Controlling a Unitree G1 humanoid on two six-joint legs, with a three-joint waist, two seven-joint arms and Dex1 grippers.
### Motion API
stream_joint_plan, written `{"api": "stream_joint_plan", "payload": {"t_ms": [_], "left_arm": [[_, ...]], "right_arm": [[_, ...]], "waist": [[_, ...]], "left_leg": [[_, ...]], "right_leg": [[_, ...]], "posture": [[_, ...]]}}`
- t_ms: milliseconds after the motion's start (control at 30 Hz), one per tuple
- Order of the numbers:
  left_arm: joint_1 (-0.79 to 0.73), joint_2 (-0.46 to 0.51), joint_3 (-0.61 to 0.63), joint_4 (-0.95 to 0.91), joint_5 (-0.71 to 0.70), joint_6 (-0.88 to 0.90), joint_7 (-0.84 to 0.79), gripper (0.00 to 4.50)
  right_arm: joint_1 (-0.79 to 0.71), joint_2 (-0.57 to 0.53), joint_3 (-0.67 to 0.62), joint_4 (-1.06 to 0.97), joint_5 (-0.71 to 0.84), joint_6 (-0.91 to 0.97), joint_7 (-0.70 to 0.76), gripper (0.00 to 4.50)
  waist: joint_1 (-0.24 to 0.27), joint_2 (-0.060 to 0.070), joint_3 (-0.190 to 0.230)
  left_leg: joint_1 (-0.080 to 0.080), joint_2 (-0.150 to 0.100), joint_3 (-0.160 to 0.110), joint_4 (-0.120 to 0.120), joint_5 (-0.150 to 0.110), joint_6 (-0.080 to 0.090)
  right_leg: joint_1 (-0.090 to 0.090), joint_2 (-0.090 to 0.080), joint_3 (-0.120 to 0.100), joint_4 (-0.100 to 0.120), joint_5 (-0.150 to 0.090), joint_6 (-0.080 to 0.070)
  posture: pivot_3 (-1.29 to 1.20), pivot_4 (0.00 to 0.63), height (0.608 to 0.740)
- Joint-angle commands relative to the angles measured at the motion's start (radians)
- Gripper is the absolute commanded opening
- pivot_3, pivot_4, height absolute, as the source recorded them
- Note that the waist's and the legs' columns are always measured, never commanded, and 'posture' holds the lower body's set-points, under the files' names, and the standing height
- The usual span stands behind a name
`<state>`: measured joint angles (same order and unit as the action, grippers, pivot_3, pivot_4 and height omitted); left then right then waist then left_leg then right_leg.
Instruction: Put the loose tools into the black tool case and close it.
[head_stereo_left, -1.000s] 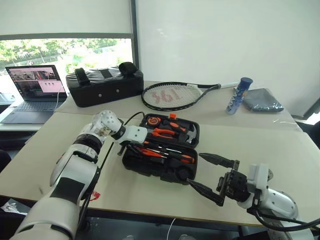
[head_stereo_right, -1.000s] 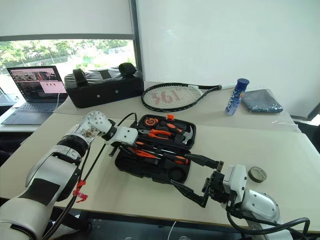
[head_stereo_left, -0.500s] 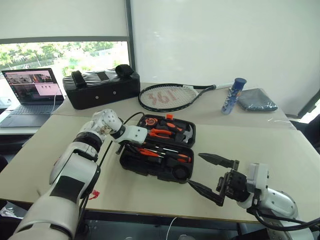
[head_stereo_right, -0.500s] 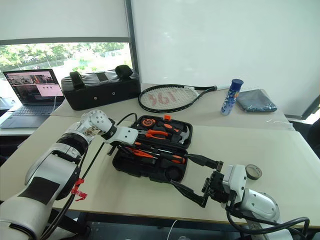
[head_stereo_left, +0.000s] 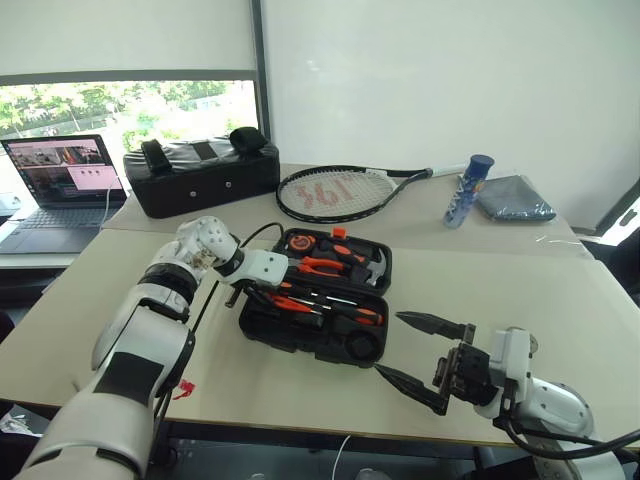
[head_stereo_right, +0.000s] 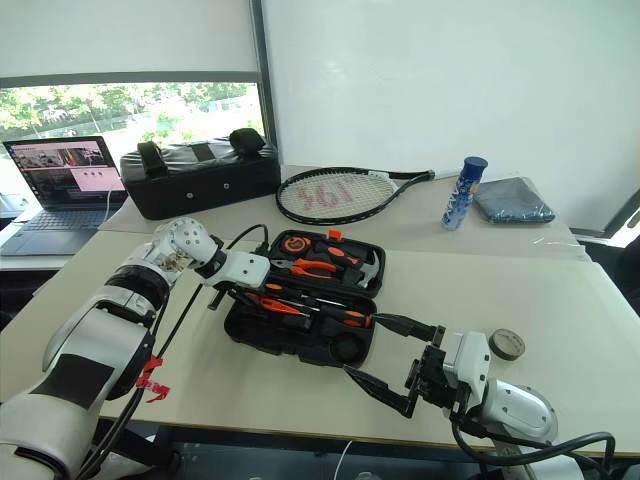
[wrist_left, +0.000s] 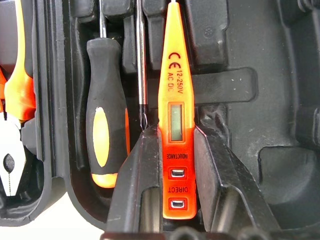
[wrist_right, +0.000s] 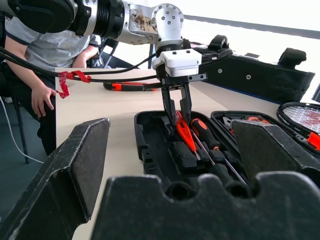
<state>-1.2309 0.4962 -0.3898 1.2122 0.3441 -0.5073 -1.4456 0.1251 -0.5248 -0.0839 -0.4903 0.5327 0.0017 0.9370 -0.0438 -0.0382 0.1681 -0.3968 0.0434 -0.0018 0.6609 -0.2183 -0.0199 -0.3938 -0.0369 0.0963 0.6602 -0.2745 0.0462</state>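
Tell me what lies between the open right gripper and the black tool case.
Nothing: in the left eye view, bare table separates the right gripper from the black tool case. The right wrist view looks between its fingers straight at the case.

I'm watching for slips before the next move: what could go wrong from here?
The left hand grips the orange tester at its butt end; released askew, it may sit proud of its slot and block the lid of the black tool case. The tape roll and utility knife lie loose on the table.
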Motion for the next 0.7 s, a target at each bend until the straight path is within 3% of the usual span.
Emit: {"api": "stream_joint_plan", "payload": {"t_ms": [33, 567, 633, 700], "left_arm": [[0.027, -0.011, -0.001, 0.0, 0.0, -0.019, 0.003, 0.43], [0.027, -0.012, -0.036, -0.02, 0.041, 0.078, -0.03, 0.43], [0.03, -0.018, -0.02, -0.031, 0.019, 0.065, -0.034, 1.43], [0.031, -0.029, 0.011, -0.046, -0.027, 0.067, -0.071, 1.86]], "right_arm": [[-0.004, -0.002, -0.007, -0.007, 0.003, -0.03, 0.009, 4.5], [0.002, 0.003, -0.008, 0.01, -0.003, -0.048, 0.02, 4.5], [0.002, 0.004, -0.007, 0.015, -0.004, -0.053, 0.021, 4.5], [0.0, 0.005, -0.007, 0.022, -0.005, -0.057, 0.022, 4.5]], "waist": [[0.001, 0.0, 0.0], [0.001, 0.0, 0.0], [0.0, 0.0, 0.0], [-0.002, 0.0, 0.0]], "left_leg": [[0.0, 0.0, 0.0, 0.0, 0.0, 0.0], [0.0, 0.0, 0.0, 0.0, 0.0, 0.0], [0.001, 0.0, 0.0, 0.0, 0.0, 0.0], [0.001, 0.0, 0.0, 0.0, 0.0, 0.0]], "right_leg": [[0.0, 0.0, 0.0, 0.0, 0.0, 0.0], [0.001, 0.0, 0.0, -0.002, 0.0, 0.0], [0.002, 0.0, 0.0, -0.001, 0.0, 0.0], [0.001, 0.0, 0.0, -0.001, 0.0, 0.0]], "posture": [[0.0, 0.15, 0.74], [0.0, 0.15, 0.74], [0.0, 0.15, 0.74], [0.0, 0.15, 0.74]]}}
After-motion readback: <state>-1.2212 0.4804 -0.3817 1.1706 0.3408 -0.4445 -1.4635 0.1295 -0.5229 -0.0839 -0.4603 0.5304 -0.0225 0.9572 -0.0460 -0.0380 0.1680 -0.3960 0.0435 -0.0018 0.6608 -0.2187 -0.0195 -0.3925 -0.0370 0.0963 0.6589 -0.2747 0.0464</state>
